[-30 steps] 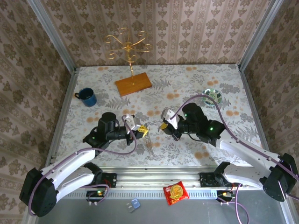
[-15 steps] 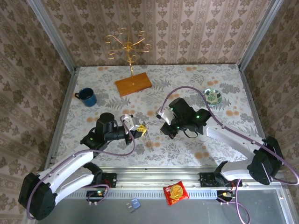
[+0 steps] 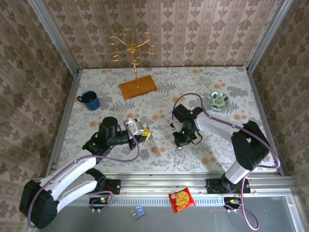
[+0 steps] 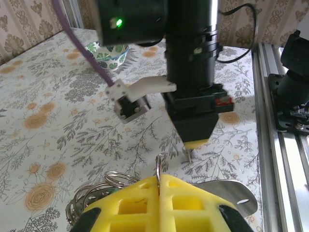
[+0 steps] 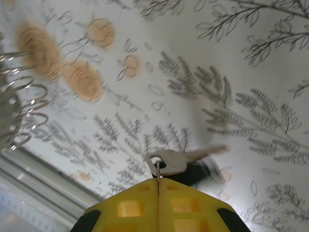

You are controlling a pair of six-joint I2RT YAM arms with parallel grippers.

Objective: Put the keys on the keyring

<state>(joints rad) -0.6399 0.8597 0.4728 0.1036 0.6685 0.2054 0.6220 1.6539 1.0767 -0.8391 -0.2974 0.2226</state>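
While left gripper (image 3: 146, 132) stays clamped on the keyring (image 4: 116, 176), centre-left of frame, right gripper (image 3: 179, 143) has swung in to frame centre, apparently clenched on a silvery key (image 5: 186, 159). Lowering the key to the table looks underway.

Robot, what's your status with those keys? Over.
Both hands shut. Left hand pinches thin wire ring; right hand pinches small silver key. Key not yet on ring, hands apart. Bunch of silver rings close beside left hand.

No text, label, brand or number can be read anywhere; the print on the red packet (image 3: 182, 198) is too small to be made out.
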